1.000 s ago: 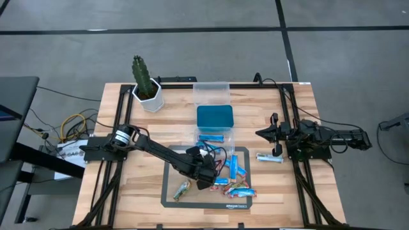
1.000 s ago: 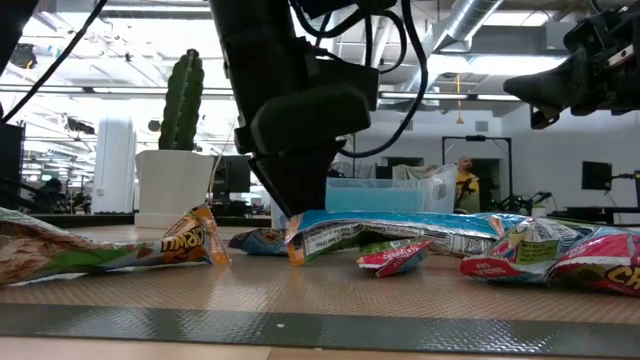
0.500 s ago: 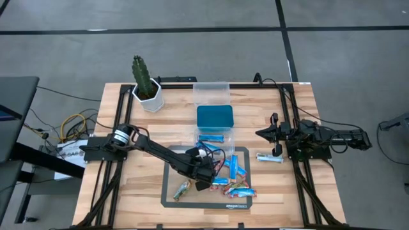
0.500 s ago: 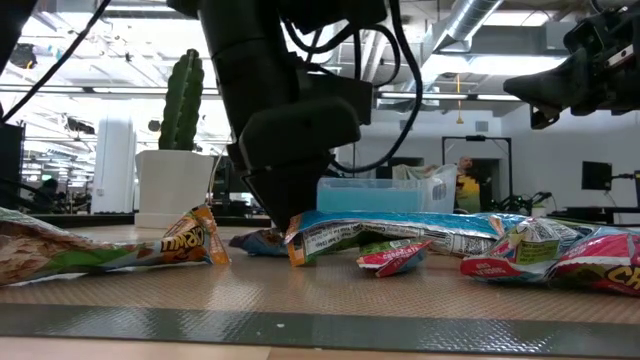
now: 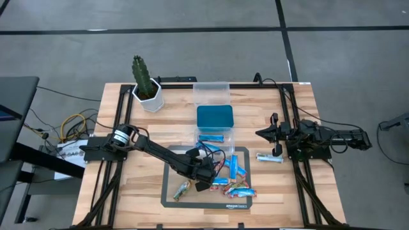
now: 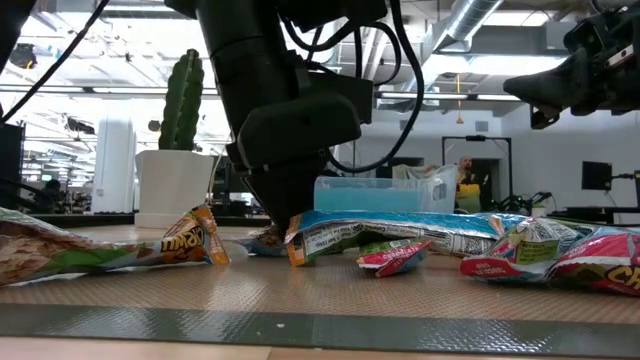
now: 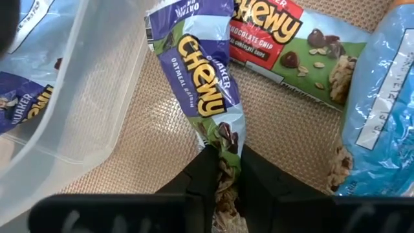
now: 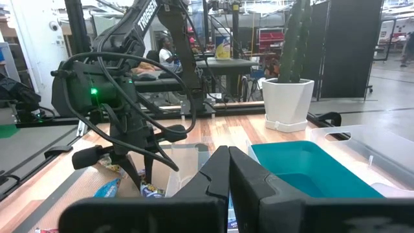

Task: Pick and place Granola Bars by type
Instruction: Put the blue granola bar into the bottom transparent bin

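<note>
Purple-wrapped Chewy bar [image 7: 206, 90] is lying on the mat [image 7: 155, 149], its near end pinched between the left gripper [image 7: 225, 169] fingers; beside it a red bar [image 7: 294, 52]. Right gripper [image 8: 228, 169] is waiting shut, empty.

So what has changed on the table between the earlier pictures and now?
The left end effector came down onto the mat and closed on the end of an oatmeal raisin granola bar. The right end effector stayed shut and parked at the right side; the other bars did not move.
</note>
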You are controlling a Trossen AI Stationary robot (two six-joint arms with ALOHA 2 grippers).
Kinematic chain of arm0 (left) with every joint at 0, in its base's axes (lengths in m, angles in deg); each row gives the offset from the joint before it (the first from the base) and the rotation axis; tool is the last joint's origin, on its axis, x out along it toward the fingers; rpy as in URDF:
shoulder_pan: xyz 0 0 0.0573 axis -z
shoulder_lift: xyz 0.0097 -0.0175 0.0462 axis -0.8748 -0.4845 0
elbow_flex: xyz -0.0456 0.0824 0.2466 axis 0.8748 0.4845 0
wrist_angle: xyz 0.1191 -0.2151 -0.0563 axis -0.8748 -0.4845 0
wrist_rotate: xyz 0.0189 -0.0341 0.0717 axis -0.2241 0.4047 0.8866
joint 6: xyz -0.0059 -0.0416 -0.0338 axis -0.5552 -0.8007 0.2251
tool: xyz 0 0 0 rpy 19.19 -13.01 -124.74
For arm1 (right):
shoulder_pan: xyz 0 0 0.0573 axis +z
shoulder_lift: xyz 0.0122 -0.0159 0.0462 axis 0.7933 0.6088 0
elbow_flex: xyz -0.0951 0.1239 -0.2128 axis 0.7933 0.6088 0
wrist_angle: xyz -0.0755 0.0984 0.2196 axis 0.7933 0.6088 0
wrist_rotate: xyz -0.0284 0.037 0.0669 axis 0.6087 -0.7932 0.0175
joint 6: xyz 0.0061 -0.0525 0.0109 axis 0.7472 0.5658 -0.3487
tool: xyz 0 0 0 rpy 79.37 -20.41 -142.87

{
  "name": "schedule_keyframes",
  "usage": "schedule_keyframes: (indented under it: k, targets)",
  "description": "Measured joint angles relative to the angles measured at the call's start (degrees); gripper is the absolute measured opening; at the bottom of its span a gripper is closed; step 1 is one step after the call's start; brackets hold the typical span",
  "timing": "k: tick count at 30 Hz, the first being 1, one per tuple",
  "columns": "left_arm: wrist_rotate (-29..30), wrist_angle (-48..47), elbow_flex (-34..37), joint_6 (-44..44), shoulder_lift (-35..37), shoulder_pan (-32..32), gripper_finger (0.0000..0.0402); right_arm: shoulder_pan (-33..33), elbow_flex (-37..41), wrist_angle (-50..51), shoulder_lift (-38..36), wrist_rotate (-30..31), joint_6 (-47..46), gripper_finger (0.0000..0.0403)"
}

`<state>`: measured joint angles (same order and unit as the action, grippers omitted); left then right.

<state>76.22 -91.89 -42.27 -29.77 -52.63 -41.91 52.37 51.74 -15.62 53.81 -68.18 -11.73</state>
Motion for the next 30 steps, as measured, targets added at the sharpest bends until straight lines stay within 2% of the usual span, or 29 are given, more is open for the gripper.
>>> schedule_keyframes:
  k: [8,18,24,27,30]
  targets:
    - [1.4,-0.8,0.3,0.0,1.5,0.5,0.0045,0.0,0.0,0.0,0.0,0.0,0.0,0.0000]
    - [7.2,-2.5,0.2,-0.2,10.7,2.6,0.0045,0.0,0.0,0.0,0.0,0.0,0.0,0.0000]
    - [14.2,-2.8,0.2,0.7,16.7,3.3,0.0045,0.0,0.0,0.0,0.0,0.0,0.0,0.0000]
    - [16.9,-4.3,0.1,0.8,18.2,3.3,0.0045,0.0,0.0,0.0,0.0,0.0,0.0,0.0000]
    - [17.1,-4.6,0.1,1.0,18.3,3.2,0.0045,0.0,0.0,0.0,0.0,0.0,0.0,0.0000]
